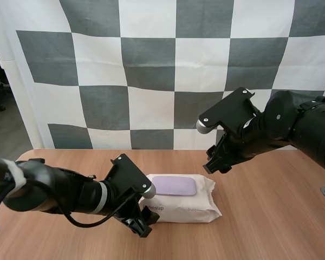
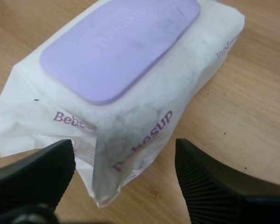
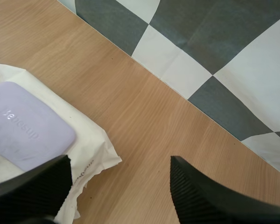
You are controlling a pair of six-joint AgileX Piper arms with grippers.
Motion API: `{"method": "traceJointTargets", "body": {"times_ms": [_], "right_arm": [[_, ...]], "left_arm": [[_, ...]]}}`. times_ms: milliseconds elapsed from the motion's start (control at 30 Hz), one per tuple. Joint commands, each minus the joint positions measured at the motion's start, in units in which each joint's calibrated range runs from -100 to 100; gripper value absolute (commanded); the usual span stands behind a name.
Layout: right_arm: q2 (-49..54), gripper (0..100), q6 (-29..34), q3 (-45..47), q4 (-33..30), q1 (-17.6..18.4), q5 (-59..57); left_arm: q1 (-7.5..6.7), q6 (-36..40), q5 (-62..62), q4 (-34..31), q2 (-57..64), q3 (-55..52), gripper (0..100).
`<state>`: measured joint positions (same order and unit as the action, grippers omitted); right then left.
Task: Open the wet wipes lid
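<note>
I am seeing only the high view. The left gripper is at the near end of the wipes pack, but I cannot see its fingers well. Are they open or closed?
Observer: Open. In the left wrist view the left gripper has its fingers apart, one on each side of a corner of the wet wipes pack, not pinching it.
Operator: Is the lid lifted already?
Observer: No, the purple lid lies flat and shut on the pack.
Operator: And the right gripper?
Observer: The right gripper is open too, holding nothing, over bare table beside the pack's end.
</note>
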<state>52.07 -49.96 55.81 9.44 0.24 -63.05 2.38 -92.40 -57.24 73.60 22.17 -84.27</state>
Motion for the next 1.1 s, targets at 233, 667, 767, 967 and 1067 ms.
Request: {"method": "traceJointTargets", "body": {"times_ms": [233,667,767,967,1067], "right_arm": [[-0.02,100,-0.01,-0.03,0.13,0.02,-0.28],[-0.02,100,-0.01,-0.03,0.48,0.02,-2.37],[-0.02,100,-0.01,-0.03,0.59,0.02,-2.37],[-0.02,100,-0.01,-0.03,1.42,0.02,-3.24],[-0.02,100,-0.01,-0.03,1.4,0.02,-5.33]], "left_arm": [[0.01,-0.87,-2.8,0.06,-6.82,1.59,100],[0.01,-0.87,-6.08,2.49,-14.1,4.24,62],[0.01,-0.87,-6.24,3.94,-17.76,4.24,37],[0.01,-0.87,-11.36,5.73,-24.14,4.24,0],[0.18,-0.87,-14.24,5.41,-25.11,4.79,0]]}}
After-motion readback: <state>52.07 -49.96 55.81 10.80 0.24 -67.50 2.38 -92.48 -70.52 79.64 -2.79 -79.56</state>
